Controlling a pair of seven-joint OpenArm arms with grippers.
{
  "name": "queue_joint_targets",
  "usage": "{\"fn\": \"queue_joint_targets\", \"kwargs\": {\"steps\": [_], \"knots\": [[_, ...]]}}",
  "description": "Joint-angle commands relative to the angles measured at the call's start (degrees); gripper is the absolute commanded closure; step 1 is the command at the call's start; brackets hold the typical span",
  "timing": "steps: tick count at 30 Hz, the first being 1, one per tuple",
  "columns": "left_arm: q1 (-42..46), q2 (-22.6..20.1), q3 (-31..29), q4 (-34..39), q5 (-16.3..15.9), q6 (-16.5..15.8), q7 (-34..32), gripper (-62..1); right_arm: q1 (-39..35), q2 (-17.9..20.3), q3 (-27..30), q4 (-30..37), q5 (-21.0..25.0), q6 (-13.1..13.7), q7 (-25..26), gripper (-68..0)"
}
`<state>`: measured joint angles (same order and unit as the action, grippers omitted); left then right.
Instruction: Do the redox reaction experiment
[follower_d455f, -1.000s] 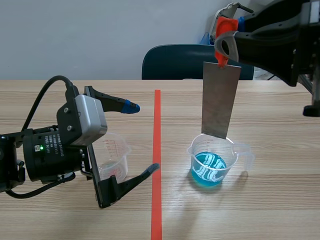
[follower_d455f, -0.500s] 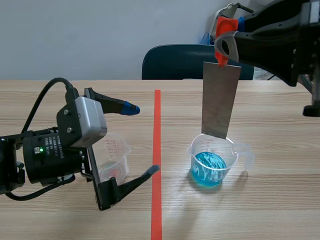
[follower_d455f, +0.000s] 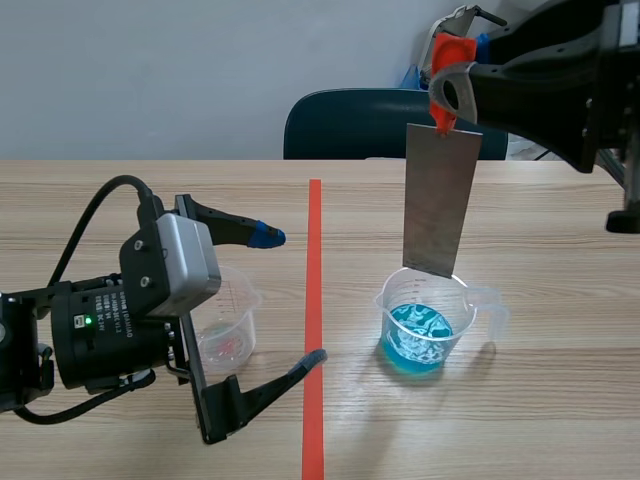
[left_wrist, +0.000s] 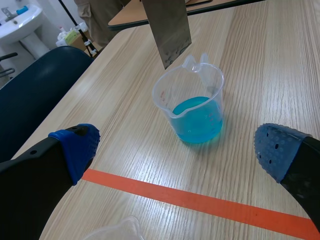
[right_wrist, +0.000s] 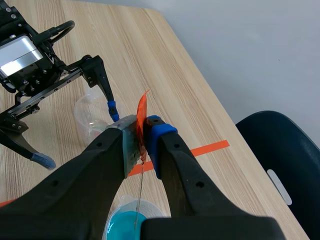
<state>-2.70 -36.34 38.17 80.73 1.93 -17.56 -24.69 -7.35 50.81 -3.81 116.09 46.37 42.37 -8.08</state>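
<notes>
Scene view: wood-grain table with an orange-red tape line down the middle. Left gripper lies low on its side, fingers spread wide, holding nothing. Just behind it is an empty clear plastic beaker. Faint red graduations on the wall, unreadable. White print on the left arm's camera body is too small to read; green LED lit. Right gripper is high, fingers clamped on the orange tab at the top of the metal plate. The plate is flat, dull grey, rectangular and hangs upright. Its lower edge is at the rim of the blue-liquid beaker, clear of the liquid. Dark blue chair behind the table.
Versus 1 s ago: left gripper has slid slightly down and right. Plate, right arm and both beakers unchanged.

Left wrist view: own fingers far apart, blue dotted pads. Blue-liquid beaker is ahead of them beyond the tape line: spouted, red scale unreadable. Plate corner is over its rim.

Right wrist view: one grey-green and one blue pad pinch the orange tab. The plate shows edge-on, a thin line down to the blue-liquid beaker. Left gripper is beyond, straddling the empty beaker.
</notes>
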Motion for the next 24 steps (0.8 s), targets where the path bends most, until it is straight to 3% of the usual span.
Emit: {"fn": "queue_joint_targets", "kwargs": {"steps": [1,10,13,16,18,24], "knots": [[-0.2,0.2,-0.3,0.7,-0.4,0.3,-0.8,-62.3,0.5,0.3,0.9,0.5,0.8,0.4,0.5,-1.0],[-0.2,0.3,-0.3,0.7,-0.4,0.3,-0.8,-61.2,0.5,0.3,0.9,0.5,0.8,0.4,0.5,-1.0],[-0.2,0.2,-0.3,0.7,0.2,0.3,-0.8,-31.2,0.5,0.3,0.9,0.5,0.8,0.4,0.5,-1.0],[-0.2,0.2,-0.3,0.7,2.2,0.3,-0.8,-15.5,0.5,0.3,0.9,0.5,0.8,0.4,0.5,-1.0],[-0.2,0.2,-0.3,0.7,2.1,0.3,-1.0,-1.7,0.5,0.3,0.9,0.5,0.8,0.4,0.5,-1.0],[-0.8,0.6,-0.3,0.7,-0.8,0.3,-1.2,-1.6,0.5,0.3,0.9,0.5,0.8,0.4,0.5,-1.0]]}}
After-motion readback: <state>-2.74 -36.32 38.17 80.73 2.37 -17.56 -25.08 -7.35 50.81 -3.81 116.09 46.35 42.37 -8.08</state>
